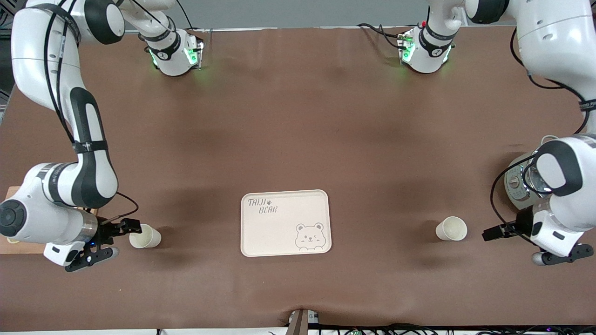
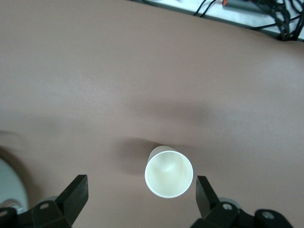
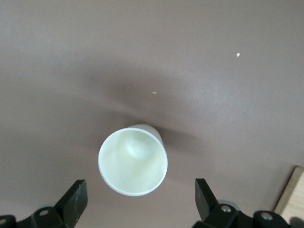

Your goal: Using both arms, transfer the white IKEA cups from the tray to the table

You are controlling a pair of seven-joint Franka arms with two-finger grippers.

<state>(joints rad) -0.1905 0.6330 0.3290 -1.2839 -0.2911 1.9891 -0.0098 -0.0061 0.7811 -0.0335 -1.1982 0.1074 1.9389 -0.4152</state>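
Two white IKEA cups stand on the brown table. One cup [image 1: 145, 236] is toward the right arm's end, the other cup [image 1: 451, 228] toward the left arm's end. My right gripper [image 1: 125, 239] is open, well above the first cup. In the right wrist view the cup's mouth [image 3: 133, 161] shows just ahead of the open gripper [image 3: 141, 192]. My left gripper [image 1: 510, 246] is open, high above the table, well clear of the second cup. In the left wrist view that cup [image 2: 168, 172] shows close to one finger [image 2: 204, 192] of the gripper [image 2: 141, 190].
A cream tray [image 1: 285, 223] printed with a bear lies between the two cups. A round silver appliance [image 1: 517, 186] sits under the left arm. A wooden board [image 1: 9, 242] lies under the right arm and also shows in the right wrist view [image 3: 289, 194]. Cables run along the table's front edge.
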